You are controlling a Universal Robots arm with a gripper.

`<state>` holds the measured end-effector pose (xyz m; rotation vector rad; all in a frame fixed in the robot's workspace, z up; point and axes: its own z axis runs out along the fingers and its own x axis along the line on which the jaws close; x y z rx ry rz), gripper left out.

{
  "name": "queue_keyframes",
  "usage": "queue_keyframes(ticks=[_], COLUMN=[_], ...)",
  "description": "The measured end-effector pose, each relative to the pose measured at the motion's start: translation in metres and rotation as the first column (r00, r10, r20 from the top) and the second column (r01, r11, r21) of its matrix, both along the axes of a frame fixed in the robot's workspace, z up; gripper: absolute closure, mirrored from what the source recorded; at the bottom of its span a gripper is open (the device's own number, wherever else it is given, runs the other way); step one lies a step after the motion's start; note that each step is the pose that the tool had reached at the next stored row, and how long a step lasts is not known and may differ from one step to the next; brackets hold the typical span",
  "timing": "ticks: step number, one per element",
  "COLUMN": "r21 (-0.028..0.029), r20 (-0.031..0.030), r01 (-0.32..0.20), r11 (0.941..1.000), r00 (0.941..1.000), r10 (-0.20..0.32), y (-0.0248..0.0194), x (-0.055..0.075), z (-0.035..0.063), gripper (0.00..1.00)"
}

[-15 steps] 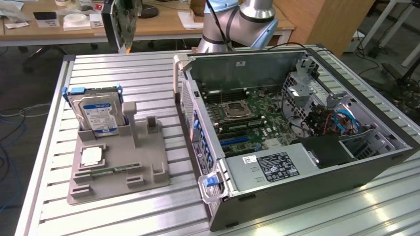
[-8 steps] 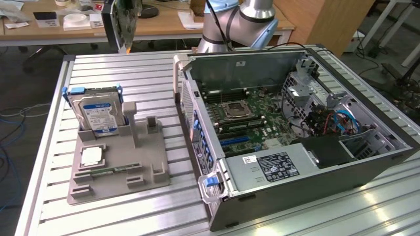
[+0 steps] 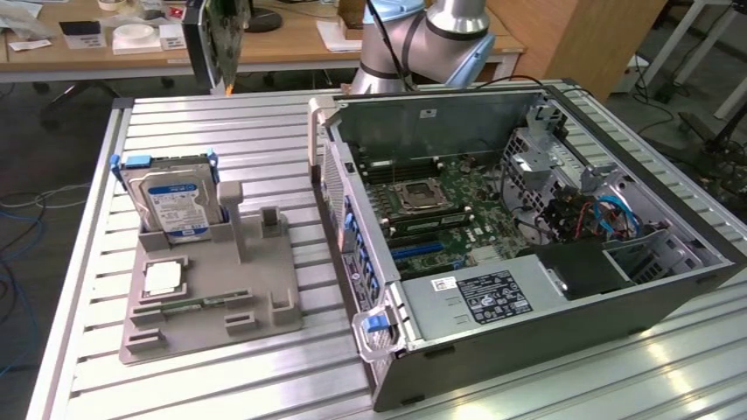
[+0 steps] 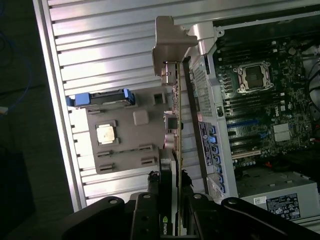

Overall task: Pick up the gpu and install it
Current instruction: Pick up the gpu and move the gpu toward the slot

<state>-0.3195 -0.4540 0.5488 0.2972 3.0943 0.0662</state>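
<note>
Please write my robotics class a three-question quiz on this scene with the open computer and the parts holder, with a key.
1. True or false: the end effector is clamped on the gpu.
2. Where is the hard drive?
A. Upright in the grey holder
B. Flat on the bare slatted table
C. Between the robot's fingers
3. Fill in: the computer case lies open, so the exterior view looks straight at its ___.

Key: 1 true; 2 A; 3 motherboard.
</note>
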Motion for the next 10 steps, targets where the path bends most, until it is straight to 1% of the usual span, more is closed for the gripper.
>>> queue_keyframes(ticks=[10], r21=[0.0000], r20=[0.0000], r01=[-0.006], r11=[1.0000], r00=[1.0000], r10=[0.006], y=[0.0000], x=[0.0000], z=[-0.0001], gripper=[0.73])
